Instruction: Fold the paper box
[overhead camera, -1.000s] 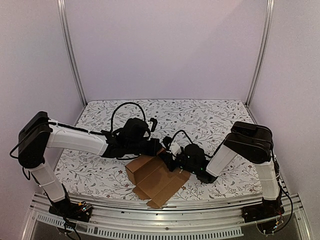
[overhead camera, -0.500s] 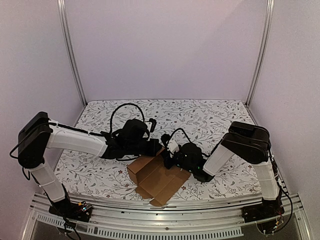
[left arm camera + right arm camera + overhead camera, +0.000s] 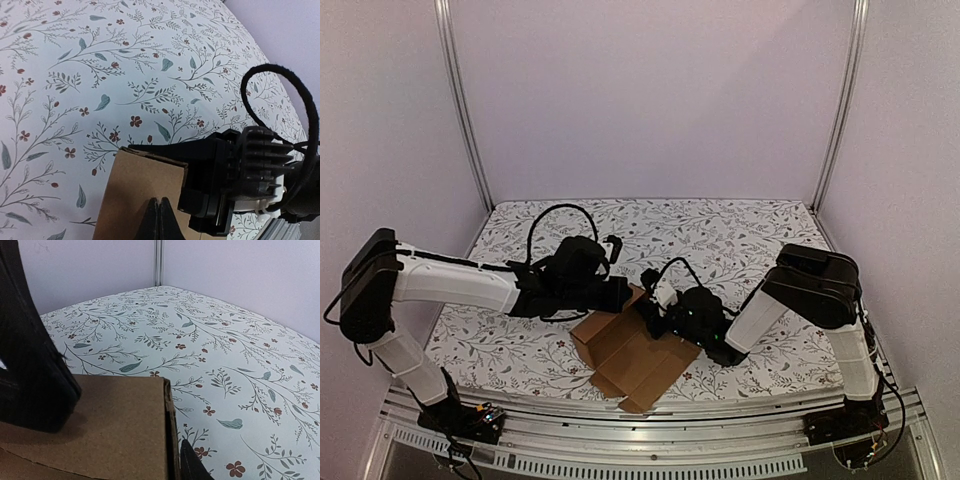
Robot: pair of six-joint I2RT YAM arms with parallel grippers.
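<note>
The paper box is plain brown cardboard, partly folded, lying near the table's front edge with one wall raised at its far end. My left gripper is shut, and its tips rest together against the raised brown panel with nothing between them. My right gripper is at the same far corner, just right of the left one. In the right wrist view only one dark fingertip shows, outside the panel's right edge. The cardboard hides the other finger.
The floral tablecloth covers the table, with pale walls and metal posts behind. The two wrists crowd close together over the box's far corner; the right gripper's black body fills the left wrist view's right side.
The right gripper has stayed at the box's raised wall. The left arm has swung a little left. The box has hardly moved.
</note>
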